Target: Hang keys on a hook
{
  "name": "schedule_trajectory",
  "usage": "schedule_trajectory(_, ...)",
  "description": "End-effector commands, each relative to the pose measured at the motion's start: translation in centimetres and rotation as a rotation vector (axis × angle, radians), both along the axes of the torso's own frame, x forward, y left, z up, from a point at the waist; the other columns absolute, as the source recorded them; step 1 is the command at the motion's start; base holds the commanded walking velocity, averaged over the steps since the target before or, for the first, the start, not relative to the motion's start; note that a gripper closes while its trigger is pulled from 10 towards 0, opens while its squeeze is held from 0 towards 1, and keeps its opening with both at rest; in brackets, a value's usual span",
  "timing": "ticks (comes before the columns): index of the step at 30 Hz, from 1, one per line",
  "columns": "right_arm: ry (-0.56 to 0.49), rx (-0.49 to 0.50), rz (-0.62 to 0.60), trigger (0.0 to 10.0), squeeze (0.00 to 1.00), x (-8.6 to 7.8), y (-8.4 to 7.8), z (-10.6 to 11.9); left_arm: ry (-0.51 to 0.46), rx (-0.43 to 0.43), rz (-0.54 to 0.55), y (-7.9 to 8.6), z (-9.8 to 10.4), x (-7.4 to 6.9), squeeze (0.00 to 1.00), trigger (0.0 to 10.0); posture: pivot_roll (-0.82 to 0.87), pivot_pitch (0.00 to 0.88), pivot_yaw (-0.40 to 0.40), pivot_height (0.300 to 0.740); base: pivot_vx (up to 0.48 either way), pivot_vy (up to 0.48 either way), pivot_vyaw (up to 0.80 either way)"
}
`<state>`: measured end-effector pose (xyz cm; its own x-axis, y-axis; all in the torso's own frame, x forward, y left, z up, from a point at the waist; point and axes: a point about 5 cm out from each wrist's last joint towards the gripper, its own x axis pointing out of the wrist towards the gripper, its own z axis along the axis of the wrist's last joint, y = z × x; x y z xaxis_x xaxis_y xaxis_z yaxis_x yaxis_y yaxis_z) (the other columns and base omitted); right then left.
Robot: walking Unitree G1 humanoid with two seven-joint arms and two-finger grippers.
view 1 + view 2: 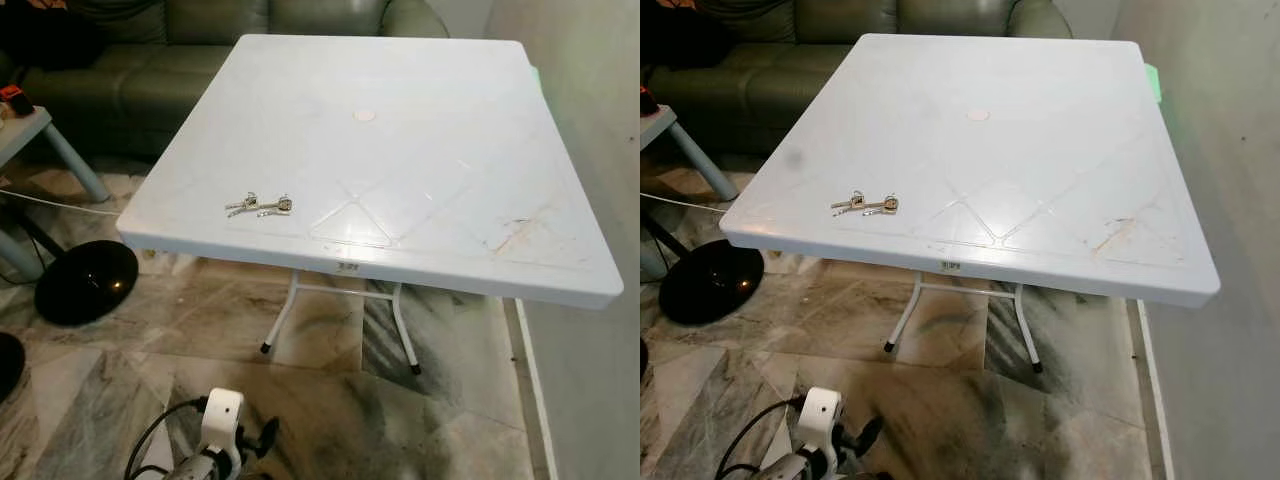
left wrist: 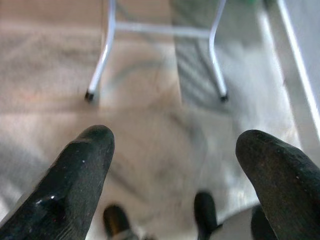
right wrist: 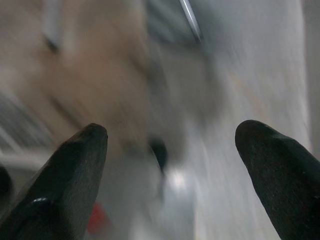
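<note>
White table [image 1: 420, 150] holds keys [image 1: 259, 206], label unreadable.

A big white square worktop [image 1: 1040, 180] stands on thin white legs over a marble floor [image 1: 940, 400]. A small bunch of keys [image 1: 865, 205] lies flat on it, near the front left edge. A green sofa [image 1: 790, 70] sits behind. A round black thing [image 1: 710, 280] rests on the floor at the left.
</note>
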<state>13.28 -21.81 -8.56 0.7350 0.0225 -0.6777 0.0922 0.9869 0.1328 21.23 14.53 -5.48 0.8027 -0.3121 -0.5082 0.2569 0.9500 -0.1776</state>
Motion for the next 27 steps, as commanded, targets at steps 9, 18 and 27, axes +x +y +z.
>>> schedule_trajectory(9,-0.270,0.038,0.150,10.0,0.00,4.4,2.3,2.7,-0.118,-0.007,0.017,-0.1,1.3,1.2,0.00,10.0,0.08,0.073,-0.012,0.740,0.000,0.000,0.00)
schedule_trajectory(18,-0.563,0.150,0.271,10.0,0.00,7.1,4.8,7.4,-0.380,-0.146,-0.064,-3.3,5.5,3.5,0.00,10.0,0.09,0.070,-0.029,0.740,0.000,0.000,0.00)
schedule_trajectory(27,-0.717,0.211,0.292,10.0,0.00,8.2,4.9,12.1,-0.580,-0.210,-0.145,-5.2,10.4,4.5,0.00,10.0,0.08,0.059,-0.032,0.740,0.000,0.000,0.00)
